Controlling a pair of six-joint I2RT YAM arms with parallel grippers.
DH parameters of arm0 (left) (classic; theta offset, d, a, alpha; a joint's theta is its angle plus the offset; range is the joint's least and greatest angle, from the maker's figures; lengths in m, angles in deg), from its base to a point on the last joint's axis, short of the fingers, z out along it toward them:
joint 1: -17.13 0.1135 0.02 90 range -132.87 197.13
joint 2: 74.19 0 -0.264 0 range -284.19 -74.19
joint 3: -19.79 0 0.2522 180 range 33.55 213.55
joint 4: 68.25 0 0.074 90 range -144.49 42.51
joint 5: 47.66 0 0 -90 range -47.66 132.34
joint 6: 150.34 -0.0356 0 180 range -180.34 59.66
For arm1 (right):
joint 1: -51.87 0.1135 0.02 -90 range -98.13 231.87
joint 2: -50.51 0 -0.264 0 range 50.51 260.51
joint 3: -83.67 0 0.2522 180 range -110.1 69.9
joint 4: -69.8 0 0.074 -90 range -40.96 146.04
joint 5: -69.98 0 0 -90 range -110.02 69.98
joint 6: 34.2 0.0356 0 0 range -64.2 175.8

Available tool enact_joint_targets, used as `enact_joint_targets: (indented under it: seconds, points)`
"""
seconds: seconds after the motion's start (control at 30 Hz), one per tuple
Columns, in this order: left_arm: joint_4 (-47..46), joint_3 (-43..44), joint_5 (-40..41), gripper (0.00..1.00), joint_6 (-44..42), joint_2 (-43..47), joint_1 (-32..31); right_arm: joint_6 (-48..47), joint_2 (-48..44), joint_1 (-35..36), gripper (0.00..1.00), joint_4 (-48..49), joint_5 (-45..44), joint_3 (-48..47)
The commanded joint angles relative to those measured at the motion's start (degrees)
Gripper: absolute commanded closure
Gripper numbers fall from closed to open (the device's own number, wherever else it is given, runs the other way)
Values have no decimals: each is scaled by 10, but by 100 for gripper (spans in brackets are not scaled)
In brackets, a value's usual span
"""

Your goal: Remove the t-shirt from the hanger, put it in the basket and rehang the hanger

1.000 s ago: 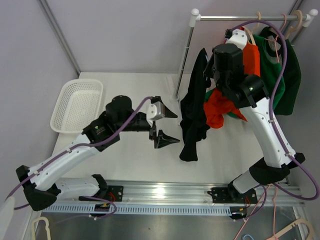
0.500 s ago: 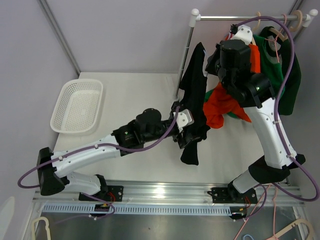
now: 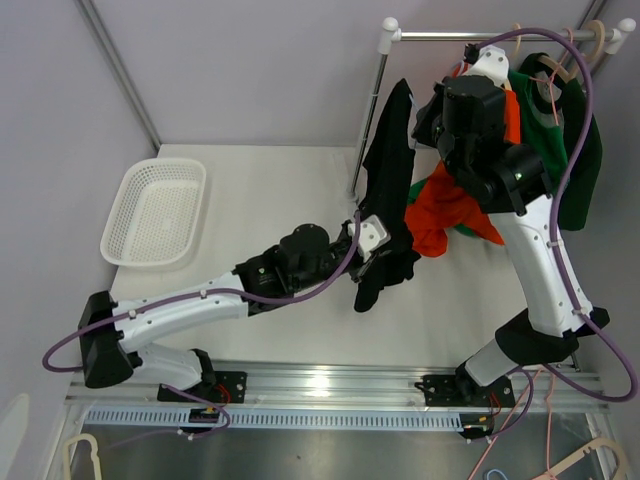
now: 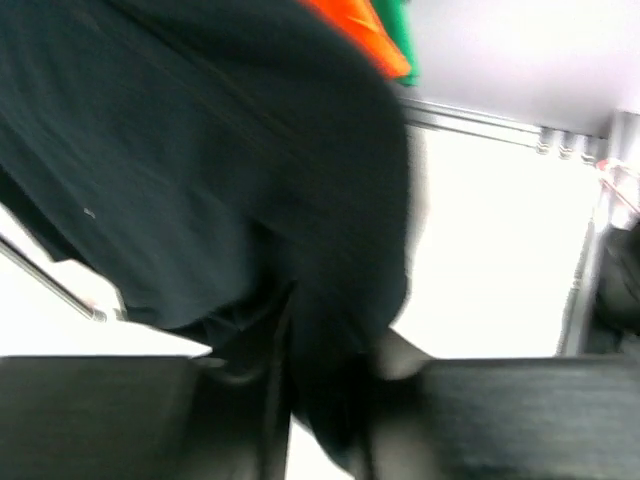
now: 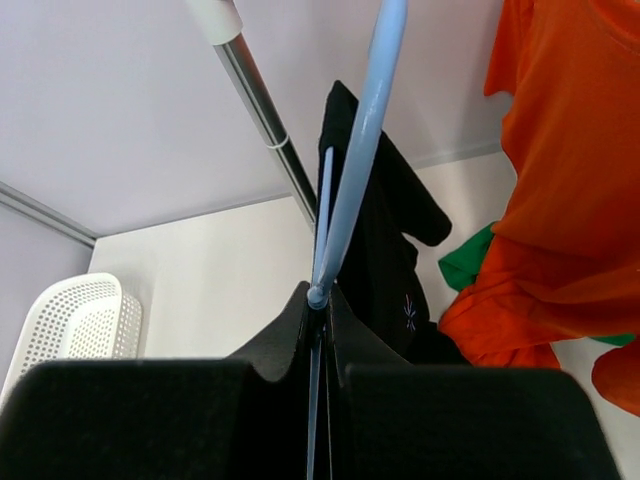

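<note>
Black t-shirt (image 3: pixel 385 185) hangs lengthwise from the pale blue plastic hanger (image 5: pixel 365 130) pinched in your right gripper (image 5: pixel 318 300), down to the hem clamped by your nearer left gripper (image 3: pixel 385 262).

Bright, even overhead light in the top view: white desk (image 3: pixel 270 190) crisp, shadows soft, a glare patch on the metal rail (image 3: pixel 320 380) along its near edge. Left wrist view is motion-blurred, the black t-shirt (image 4: pixel 200 150) smeared, the background blown out white. Right wrist view is sharp and well lit.
</note>
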Motion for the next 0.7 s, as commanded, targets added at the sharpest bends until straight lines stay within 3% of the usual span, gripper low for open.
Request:
enact_joint_targets:
  seconds: [0.0,0.03,0.07,0.1,0.23,0.37,0.53,0.67]
  points:
    - [-50,-31,-48,79,-12,69,-27,-10,6,-7,100,30,-15,-26]
    - [-26,-26,-71,84,-11,75,-31,-11,13,-17,100,33,-14,-26]
    - [-5,-16,-85,96,-3,76,-42,-13,16,-26,100,34,-5,-27]
    - [18,14,-100,99,-1,76,-51,-14,23,-37,100,32,3,-32]
    - [64,29,-187,99,9,60,-112,-9,65,-76,100,-5,27,-74]
    - [-3,-19,-233,99,36,20,-172,-2,111,-103,100,-78,58,-131]
    - [-82,-97,-260,99,71,-9,-180,-3,139,-146,100,-159,125,-181]
    - [-100,-122,-214,99,71,-10,-180,-33,135,-168,100,-226,170,-175]
